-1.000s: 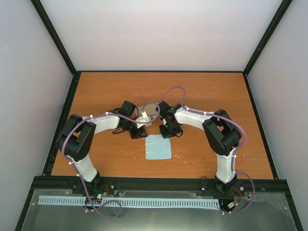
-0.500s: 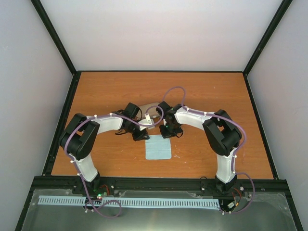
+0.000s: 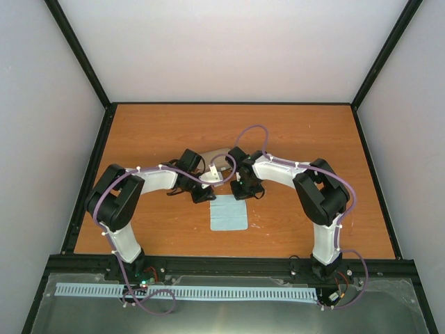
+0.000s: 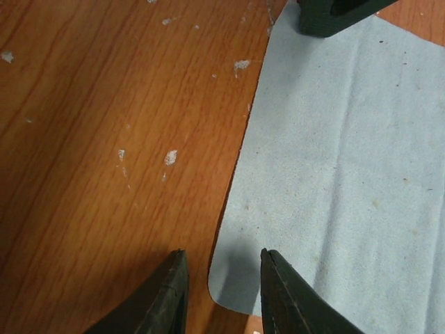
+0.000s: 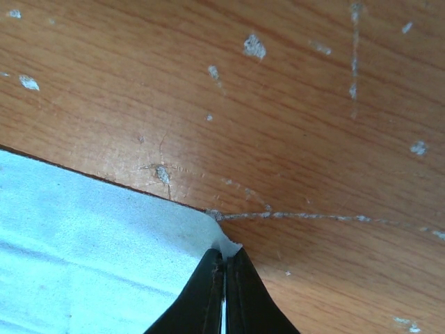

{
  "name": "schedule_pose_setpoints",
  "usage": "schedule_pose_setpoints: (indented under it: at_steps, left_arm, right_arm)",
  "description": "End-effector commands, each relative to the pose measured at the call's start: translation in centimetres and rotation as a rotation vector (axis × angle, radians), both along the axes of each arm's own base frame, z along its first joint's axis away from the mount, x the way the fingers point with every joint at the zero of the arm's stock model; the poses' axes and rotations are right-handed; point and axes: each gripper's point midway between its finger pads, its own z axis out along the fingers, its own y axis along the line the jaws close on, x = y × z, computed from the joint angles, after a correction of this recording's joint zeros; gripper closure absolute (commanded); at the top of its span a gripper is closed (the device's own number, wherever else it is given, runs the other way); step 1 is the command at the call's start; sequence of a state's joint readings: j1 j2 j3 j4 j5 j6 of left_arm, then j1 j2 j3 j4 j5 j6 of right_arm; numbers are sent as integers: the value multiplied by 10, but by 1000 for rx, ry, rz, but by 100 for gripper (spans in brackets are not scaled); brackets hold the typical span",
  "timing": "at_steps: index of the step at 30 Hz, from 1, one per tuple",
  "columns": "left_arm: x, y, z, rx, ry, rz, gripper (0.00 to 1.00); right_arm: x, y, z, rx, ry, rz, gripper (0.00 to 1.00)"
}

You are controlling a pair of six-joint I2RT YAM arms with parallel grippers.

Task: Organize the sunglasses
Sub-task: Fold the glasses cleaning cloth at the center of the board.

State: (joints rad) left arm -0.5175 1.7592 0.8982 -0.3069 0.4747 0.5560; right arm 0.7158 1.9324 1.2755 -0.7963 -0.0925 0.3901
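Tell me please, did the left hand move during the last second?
Yes. In the top view the left hand went a little to the right, closer to the blue cloth, which kept its place.

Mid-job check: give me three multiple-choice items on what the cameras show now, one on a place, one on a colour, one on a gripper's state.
1. Where on the cloth is the right gripper?
A) at a corner
B) at its middle
C) nowhere near it

2. What colour is the cloth?
A) red
B) light blue
C) black

3. How is the left gripper?
A) shut on the cloth
B) holding sunglasses
C) open over a cloth corner

Answers:
1 A: the right wrist view shows the tips closed on the cloth's corner.
2 B: it is pale blue in every view.
3 C: the left wrist view shows the tips apart, with the corner between them.
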Motion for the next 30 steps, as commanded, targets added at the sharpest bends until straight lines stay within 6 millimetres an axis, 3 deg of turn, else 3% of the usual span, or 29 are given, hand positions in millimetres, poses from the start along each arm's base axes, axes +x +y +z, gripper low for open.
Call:
schedule_pose_setpoints:
  at_steps: [1,10,19,30]
  left_arm:
    - [-7,0,-11,22,6,-20,70]
    - [-18,0,-15,27,31,-44,74]
    - [-23,1,-17,34,38,-59,99]
    - [6,-12,9,5,-50,-46,99]
  right_arm:
    - [-1,2,7,6,-24,-3,97]
    - [-2,0,7,6,-27,-11,97]
    - [-3,-2,6,3,-30,-23,97]
    - [12,0,15,7,-87,-37,97]
